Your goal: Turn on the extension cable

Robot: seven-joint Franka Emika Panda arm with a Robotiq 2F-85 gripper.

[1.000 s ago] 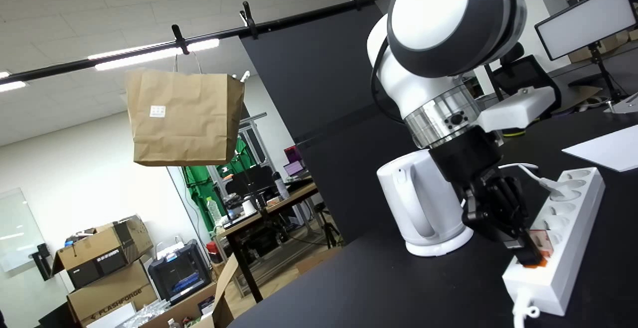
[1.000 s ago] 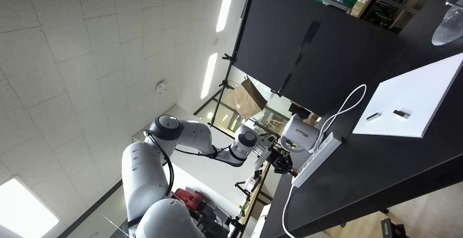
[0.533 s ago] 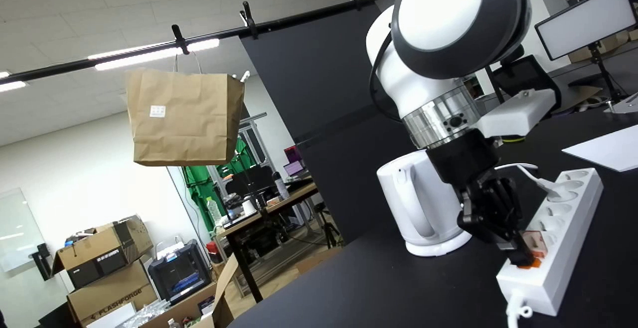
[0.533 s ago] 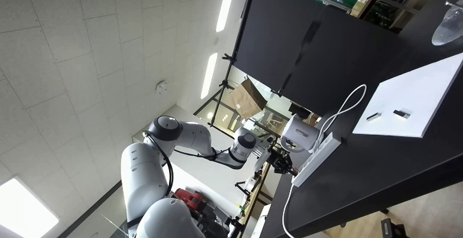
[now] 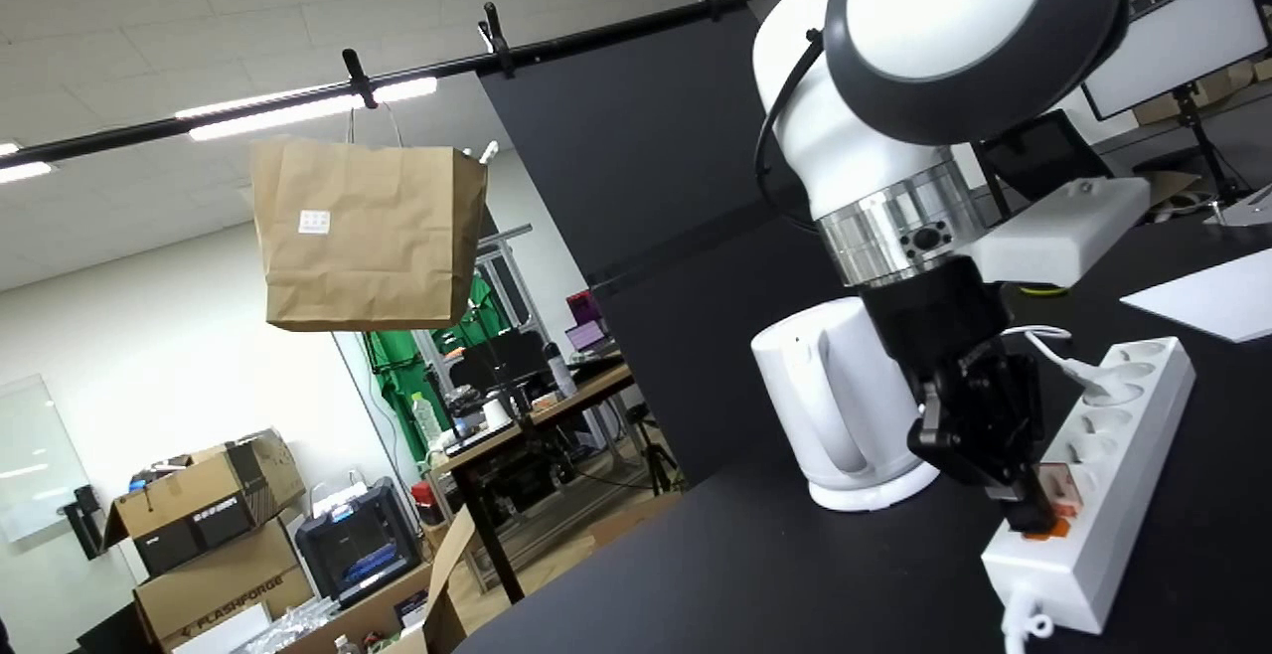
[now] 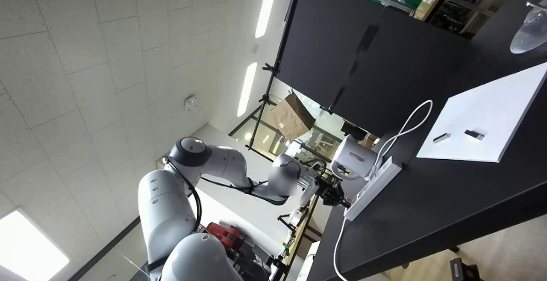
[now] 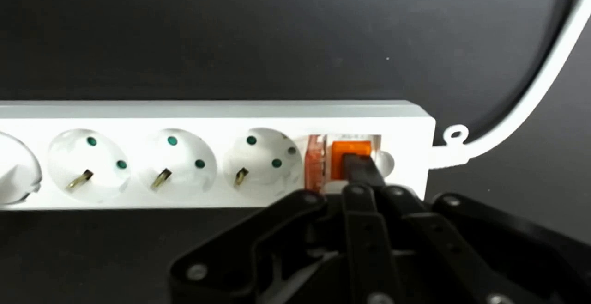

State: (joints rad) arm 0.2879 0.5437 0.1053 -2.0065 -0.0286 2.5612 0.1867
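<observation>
The extension cable is a long white power strip [image 5: 1133, 450] on the black table. It also shows in an exterior view [image 6: 376, 189] and across the wrist view [image 7: 138, 124]. Its orange switch [image 7: 351, 148] is at the cord end, with a clear reddish flap [image 7: 315, 163] standing beside it. My gripper [image 7: 361, 158] is shut and empty, its fingertips against the switch, covering its lower right part. In both exterior views the gripper [image 5: 1029, 515] [image 6: 345, 203] points down onto that end of the strip. A white plug [image 5: 1098, 378] sits in a far socket.
A white kettle [image 5: 845, 406] stands close beside the strip and the gripper. A white board [image 6: 478, 123] with two small dark pieces lies on the table beyond the strip's far end. White cord [image 7: 545, 77] curves from the switch end.
The strip has slid slightly left in an exterior view, with the fingertips staying on the switch. The upper arm and wrist have shifted right there, so the gripper's tilt has changed.
</observation>
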